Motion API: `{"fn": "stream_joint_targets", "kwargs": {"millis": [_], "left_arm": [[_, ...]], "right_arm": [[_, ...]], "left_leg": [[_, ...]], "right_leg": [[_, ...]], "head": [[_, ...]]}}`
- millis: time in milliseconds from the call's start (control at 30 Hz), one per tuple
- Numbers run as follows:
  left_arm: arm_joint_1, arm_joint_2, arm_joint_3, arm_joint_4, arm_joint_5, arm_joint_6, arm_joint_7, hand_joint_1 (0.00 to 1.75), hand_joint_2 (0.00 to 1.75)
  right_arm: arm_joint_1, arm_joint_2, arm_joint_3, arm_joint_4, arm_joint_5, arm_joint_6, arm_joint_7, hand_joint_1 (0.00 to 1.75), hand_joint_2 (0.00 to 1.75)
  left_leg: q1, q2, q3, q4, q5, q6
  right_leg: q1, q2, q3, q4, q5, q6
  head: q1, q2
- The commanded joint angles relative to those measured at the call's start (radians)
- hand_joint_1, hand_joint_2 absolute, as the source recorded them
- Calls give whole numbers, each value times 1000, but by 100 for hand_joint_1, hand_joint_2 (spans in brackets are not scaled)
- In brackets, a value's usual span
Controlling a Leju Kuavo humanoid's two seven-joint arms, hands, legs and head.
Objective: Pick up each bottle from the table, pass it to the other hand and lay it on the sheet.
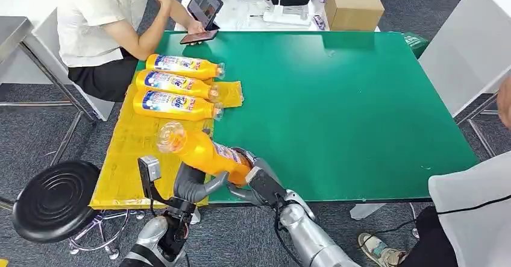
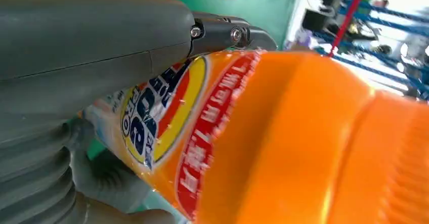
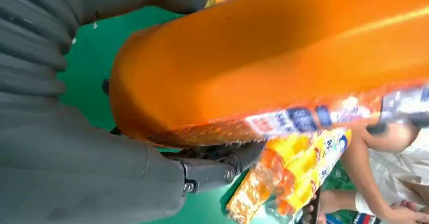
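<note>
An orange bottle [image 1: 205, 152] with a clear cap end hangs tilted over the table's front edge, its cap pointing toward the yellow sheet [image 1: 129, 152]. My right hand [image 1: 259, 182] grips its base end, and in the right wrist view the bottle [image 3: 278, 57] sits against that hand [image 3: 76, 168]. My left hand [image 1: 193, 185] is open beside and under it at mid-body; in the left wrist view a finger [image 2: 91, 57] lies over the label's edge. Three more orange bottles [image 1: 181, 66] [image 1: 175, 84] [image 1: 175, 104] lie side by side on the sheet.
A seated person [image 1: 102, 26] at the far left corner of the green table [image 1: 337, 98] handles a phone [image 1: 197, 37] and a tablet. A black stool [image 1: 54, 197] stands left of me. A cardboard box [image 1: 352, 6] sits behind the table. Another person [image 1: 470, 213] is at the right.
</note>
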Motion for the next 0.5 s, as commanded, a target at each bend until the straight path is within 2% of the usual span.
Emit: {"fn": "stream_joint_targets", "kwargs": {"millis": [33,200,233,467,500], "left_arm": [[-66,14,-62,73,-10,-27,-7,0,175],[-75,1,-37,54,54,-67,-7,2,175],[-74,-4,-23,54,89,-83,4,175,175],[-98,-11,-6,105,116,-16,54,175,175],[-99,-10,-6,109,119,-16,53,175,175]], "right_arm": [[-63,10,131,100,-4,0,16,175,175],[-71,20,170,145,-13,-11,18,175,175],[-69,20,177,151,-13,-11,18,175,175],[-60,23,209,138,-4,-52,17,175,175],[-59,23,214,133,1,-70,25,147,175]], "left_leg": [[0,0,4,-1,-1,0],[0,0,4,-1,-1,0],[-1,0,6,-1,-2,0],[0,-2,5,-1,-1,0],[0,-2,5,-1,-2,0]], "right_leg": [[0,-1,4,-1,-1,-1],[0,-1,4,0,-2,-1],[0,-2,6,0,-2,-1],[0,-4,5,-1,-2,-1],[0,-4,5,0,-2,-1]], "head": [[0,0],[0,0],[0,0],[0,0],[0,0]]}}
